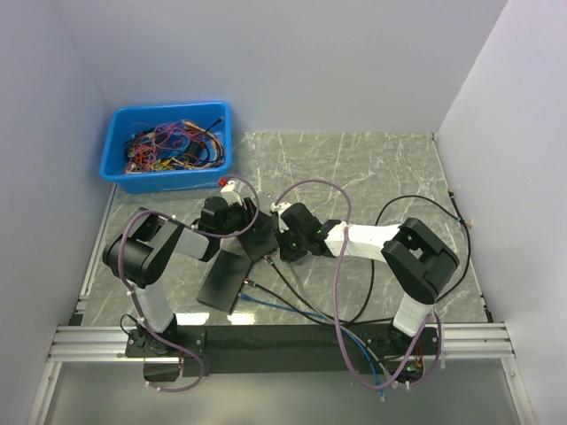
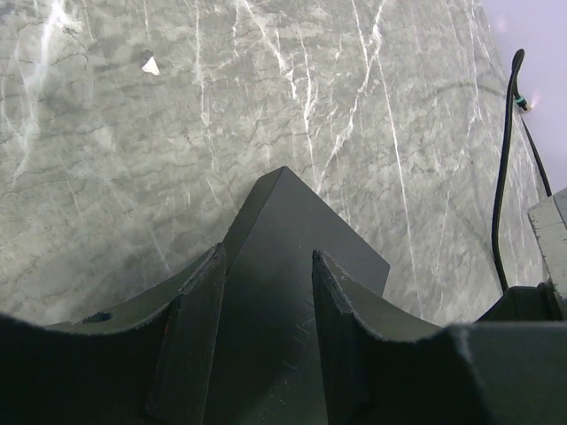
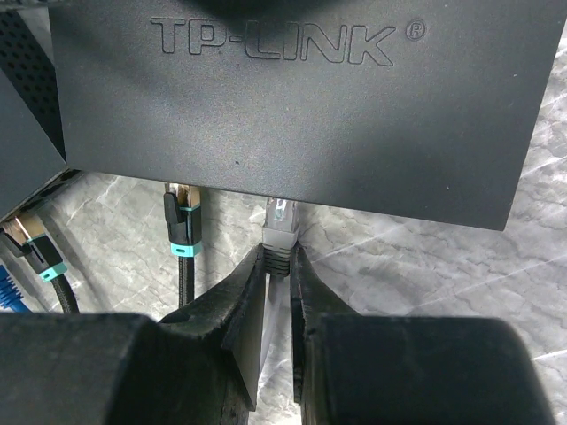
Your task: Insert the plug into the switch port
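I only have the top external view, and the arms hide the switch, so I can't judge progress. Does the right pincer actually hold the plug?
Observer: Yes. In the right wrist view the right pincer is clamped on the grey plug.
Operator: Is it seated in a port?
Observer: Not fully, as far as I can see. Its clear tip sits at the edge of the TP-LINK switch, with the body exposed.
Operator: Is any neighbouring port taken?
Observer: A black teal-banded plug meets the same edge, left of it in that view.
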